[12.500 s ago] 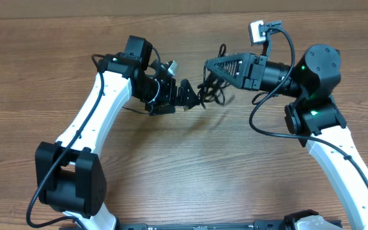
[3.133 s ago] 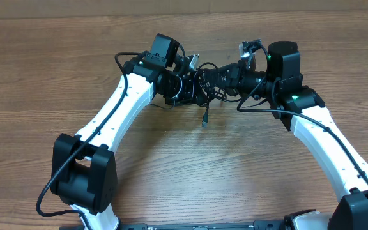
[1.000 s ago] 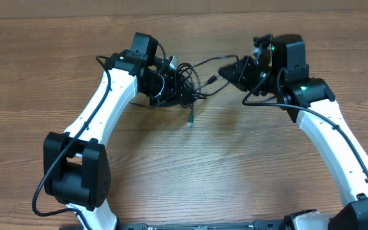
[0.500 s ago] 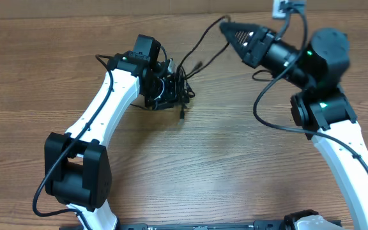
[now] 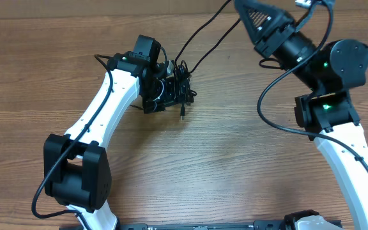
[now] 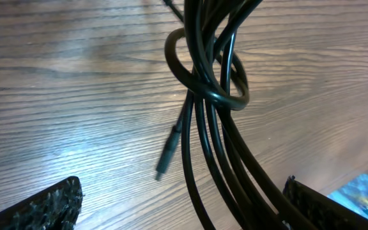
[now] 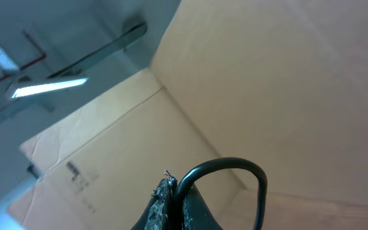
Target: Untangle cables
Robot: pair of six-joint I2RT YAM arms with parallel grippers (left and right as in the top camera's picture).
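— Above the wooden tabletop (image 5: 235, 166), the right hand (image 5: 241, 6) sits at the far edge, pinching some cable (image 7: 229, 163).
— And the left hand (image 6: 184, 207) is spread wide, the knotted cables (image 6: 206, 96) hanging loose between its fingers (image 6: 50, 204).

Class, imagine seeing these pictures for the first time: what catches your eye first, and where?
A knot of black cables sits left of centre over the wooden table, between the wide-open left fingers. From it two strands stretch up to the shut right fingers at the top edge.
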